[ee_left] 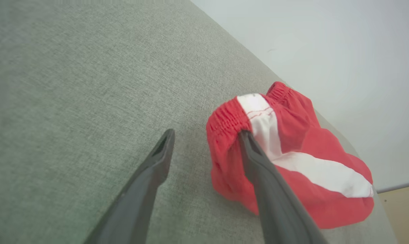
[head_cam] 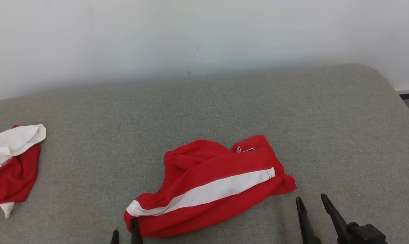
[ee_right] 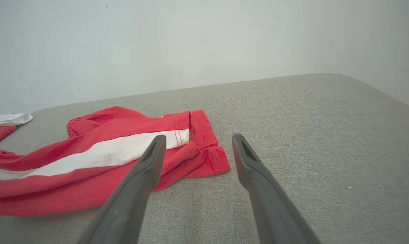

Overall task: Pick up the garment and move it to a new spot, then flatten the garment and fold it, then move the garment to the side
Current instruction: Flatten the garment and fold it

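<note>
Grey fabric surface [head_cam: 224, 101]; plain white wall [head_cam: 204, 34] behind.

The head view's bottom edge cuts the left gripper [head_cam: 124, 227] off just below its fingertips and the right gripper [head_cam: 311, 199] off at its dark wrist block. Its left edge slices through the second garment [head_cam: 11, 169], whose white tag [head_cam: 7, 209] is too small to read. The emblem [head_cam: 245, 149] on the red garment [head_cam: 204, 176] is also too small to read. In the left wrist view one finger [ee_left: 258, 162] hides part of the waistband [ee_left: 224, 117]; whether it presses the cloth cannot be told. The right wrist view's left edge crops the red garment, and a finger [ee_right: 147, 162] covers part of the white stripe [ee_right: 99, 154].
</note>
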